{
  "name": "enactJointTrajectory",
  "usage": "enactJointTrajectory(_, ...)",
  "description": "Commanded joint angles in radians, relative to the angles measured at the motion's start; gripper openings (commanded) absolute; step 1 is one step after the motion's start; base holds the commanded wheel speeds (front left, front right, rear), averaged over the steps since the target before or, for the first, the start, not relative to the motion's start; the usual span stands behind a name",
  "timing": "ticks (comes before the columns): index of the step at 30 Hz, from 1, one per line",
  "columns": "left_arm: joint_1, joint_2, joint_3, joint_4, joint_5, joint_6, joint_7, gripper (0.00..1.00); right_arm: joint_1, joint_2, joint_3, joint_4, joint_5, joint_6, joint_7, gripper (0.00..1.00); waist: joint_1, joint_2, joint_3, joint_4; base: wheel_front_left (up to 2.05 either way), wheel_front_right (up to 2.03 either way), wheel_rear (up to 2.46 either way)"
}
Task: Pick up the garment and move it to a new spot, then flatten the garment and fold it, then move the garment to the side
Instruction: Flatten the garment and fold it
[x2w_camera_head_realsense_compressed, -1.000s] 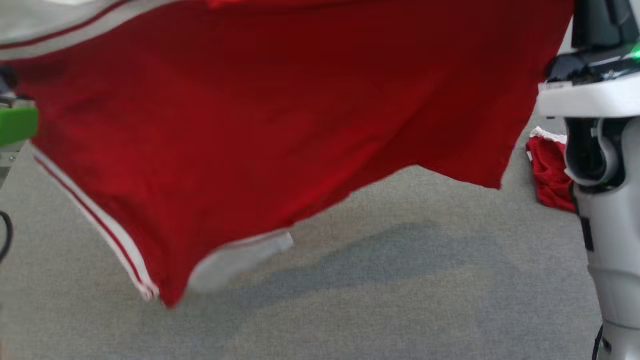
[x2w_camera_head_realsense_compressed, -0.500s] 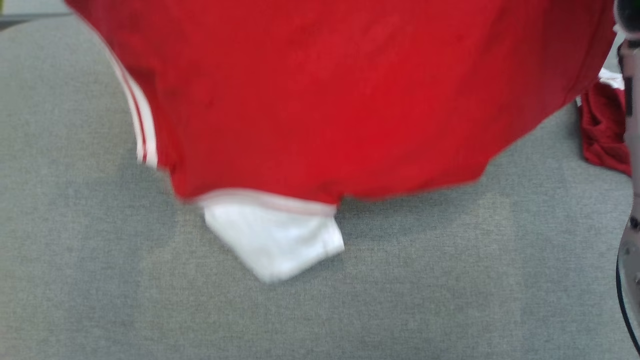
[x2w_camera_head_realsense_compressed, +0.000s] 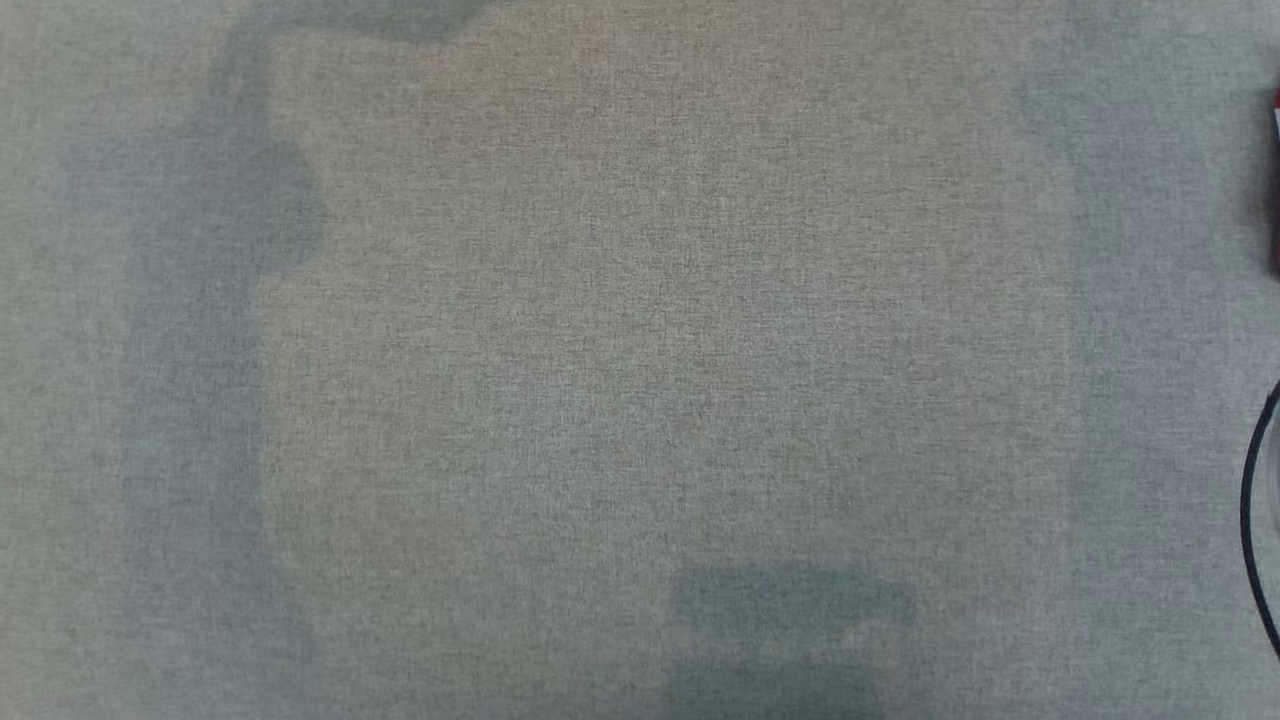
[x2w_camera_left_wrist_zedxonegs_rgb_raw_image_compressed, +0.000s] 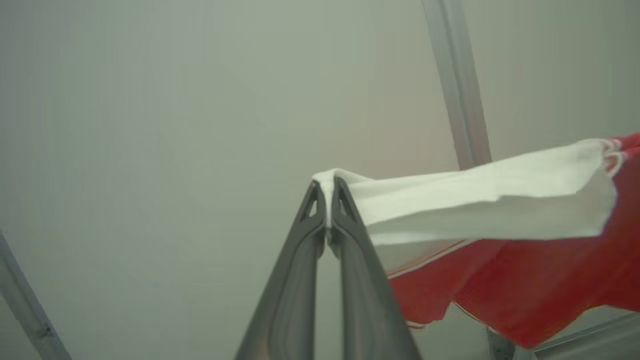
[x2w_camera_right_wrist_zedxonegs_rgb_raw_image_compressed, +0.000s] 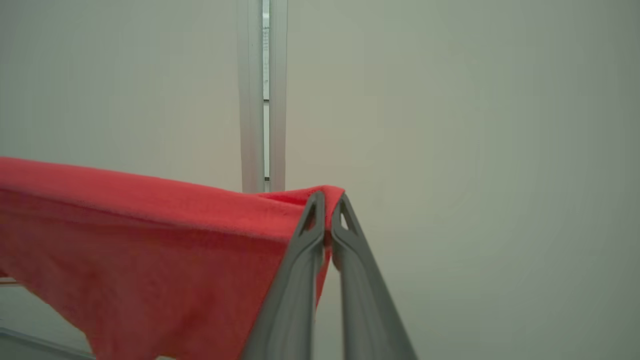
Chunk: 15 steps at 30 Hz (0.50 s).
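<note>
The garment (x2w_camera_left_wrist_zedxonegs_rgb_raw_image_compressed: 525, 285) is red with a white part (x2w_camera_left_wrist_zedxonegs_rgb_raw_image_compressed: 475, 200) and hangs in the air, stretched between both grippers. My left gripper (x2w_camera_left_wrist_zedxonegs_rgb_raw_image_compressed: 327, 190) is shut on the tip of the white part, and the cloth runs off to the right in the left wrist view. My right gripper (x2w_camera_right_wrist_zedxonegs_rgb_raw_image_compressed: 328, 202) is shut on a red corner of the garment (x2w_camera_right_wrist_zedxonegs_rgb_raw_image_compressed: 150, 240), which drapes away to the left in the right wrist view. In the head view, soft shadows lie on the grey cloth-covered surface (x2w_camera_head_realsense_compressed: 640, 360) below.
A sliver of other red fabric (x2w_camera_head_realsense_compressed: 1276, 180) lies at the right edge of the head view, with a black cable (x2w_camera_head_realsense_compressed: 1252, 520) curving below it. Behind the garment are a pale wall and metal frame bars (x2w_camera_left_wrist_zedxonegs_rgb_raw_image_compressed: 457, 85) (x2w_camera_right_wrist_zedxonegs_rgb_raw_image_compressed: 262, 95).
The red garment that hung across the head view is now out of it. That view has also shifted and now looks at the grey surface.
</note>
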Motion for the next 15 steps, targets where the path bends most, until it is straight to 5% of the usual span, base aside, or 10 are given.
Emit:
enactJointTrajectory(1,0.038,-0.003,0.01,0.006,-0.012,0.003,-0.008,0.0,0.035,-0.009,0.007,0.011,0.009,-0.002,-0.006,0.0,-0.0001,0.0012,-0.003,0.002,0.0,0.0,0.0)
enactJointTrajectory(15,0.861,-0.241,0.196,0.007,-0.042,0.004,-0.007,0.0,0.774,0.02,0.005,-0.031,0.248,-0.003,-0.013,0.0,-0.0001,0.0012,-0.201,-0.007,0.0,0.0,0.0)
